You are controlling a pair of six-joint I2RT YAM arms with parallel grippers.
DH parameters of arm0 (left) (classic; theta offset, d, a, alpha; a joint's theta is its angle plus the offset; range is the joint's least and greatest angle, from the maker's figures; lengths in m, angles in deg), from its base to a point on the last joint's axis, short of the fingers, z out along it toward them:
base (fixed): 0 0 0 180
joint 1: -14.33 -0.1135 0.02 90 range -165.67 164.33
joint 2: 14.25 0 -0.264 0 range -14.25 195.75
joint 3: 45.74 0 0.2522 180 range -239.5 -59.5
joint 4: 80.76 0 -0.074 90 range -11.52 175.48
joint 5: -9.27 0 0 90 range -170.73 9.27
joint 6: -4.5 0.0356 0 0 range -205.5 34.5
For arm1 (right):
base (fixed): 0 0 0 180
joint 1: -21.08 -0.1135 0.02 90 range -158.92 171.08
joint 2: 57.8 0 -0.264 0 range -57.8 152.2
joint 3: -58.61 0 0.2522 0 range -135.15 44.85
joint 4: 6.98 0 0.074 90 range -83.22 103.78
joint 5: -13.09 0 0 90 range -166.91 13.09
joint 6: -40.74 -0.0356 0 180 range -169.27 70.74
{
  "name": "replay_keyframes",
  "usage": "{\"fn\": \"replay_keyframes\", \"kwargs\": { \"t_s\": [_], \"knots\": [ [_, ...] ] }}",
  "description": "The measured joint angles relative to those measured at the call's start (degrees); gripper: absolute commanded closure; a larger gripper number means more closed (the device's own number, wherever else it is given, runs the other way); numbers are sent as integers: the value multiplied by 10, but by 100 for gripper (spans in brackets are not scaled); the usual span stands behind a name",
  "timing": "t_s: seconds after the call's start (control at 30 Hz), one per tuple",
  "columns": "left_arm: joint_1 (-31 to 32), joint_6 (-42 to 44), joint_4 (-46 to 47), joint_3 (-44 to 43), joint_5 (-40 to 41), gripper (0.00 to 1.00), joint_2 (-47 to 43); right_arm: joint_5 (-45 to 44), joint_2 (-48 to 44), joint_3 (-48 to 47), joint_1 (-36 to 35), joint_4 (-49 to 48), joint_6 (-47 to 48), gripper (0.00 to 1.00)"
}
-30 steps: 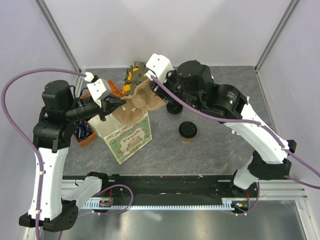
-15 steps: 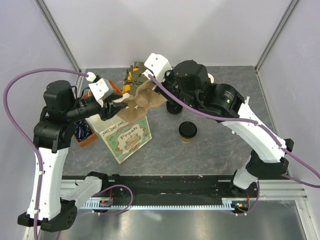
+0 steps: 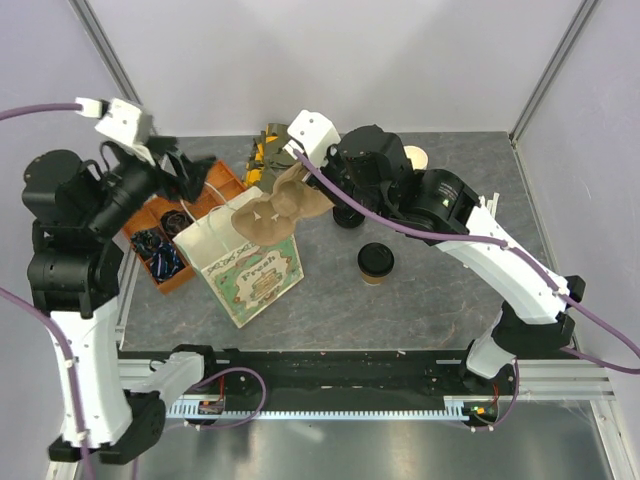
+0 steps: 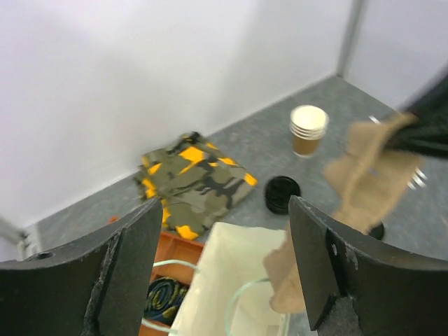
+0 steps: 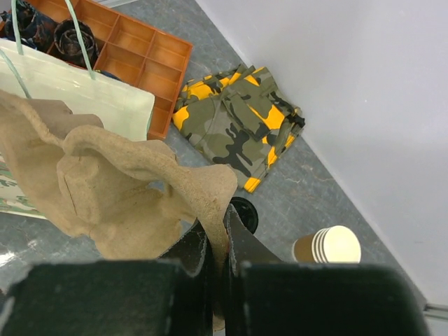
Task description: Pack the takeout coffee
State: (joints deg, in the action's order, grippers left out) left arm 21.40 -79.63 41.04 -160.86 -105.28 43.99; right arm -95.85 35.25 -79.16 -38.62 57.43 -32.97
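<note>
Your top view hangs overhead at the near edge, looking down on the whole grey surface [image 3: 450,290]. Your left wrist view rides high at the left, facing the far wall [image 4: 140,70] across the printed paper bag [image 4: 234,280]. Your right wrist view sits close in, looking down past the right tool [image 5: 218,238] at the pulp cup carrier [image 5: 105,189]. All three share the camouflage cloth [image 3: 264,150], the cup stack [image 3: 415,157] and the bag's mouth
</note>
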Motion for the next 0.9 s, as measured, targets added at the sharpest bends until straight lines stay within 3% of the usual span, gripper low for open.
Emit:
{"fn": "replay_keyframes", "kwargs": {
  "t_s": [0.1,0.23,0.37,0.53,0.9],
  "knots": [
    [-113,-38,-5,-20,-19,20,20,1,-3,11,4,0,-19,100],
    [-338,-95,-25,-27,-153,9,80,16,-12,18,18,1,-49,100],
    [-438,-89,-61,-9,-276,8,155,41,-23,13,37,2,-70,100],
    [-454,20,-156,24,-345,9,188,56,-29,-17,48,0,-81,100],
    [-454,293,-294,146,-386,17,151,63,-24,-57,78,-5,-104,100]
  ]
}}
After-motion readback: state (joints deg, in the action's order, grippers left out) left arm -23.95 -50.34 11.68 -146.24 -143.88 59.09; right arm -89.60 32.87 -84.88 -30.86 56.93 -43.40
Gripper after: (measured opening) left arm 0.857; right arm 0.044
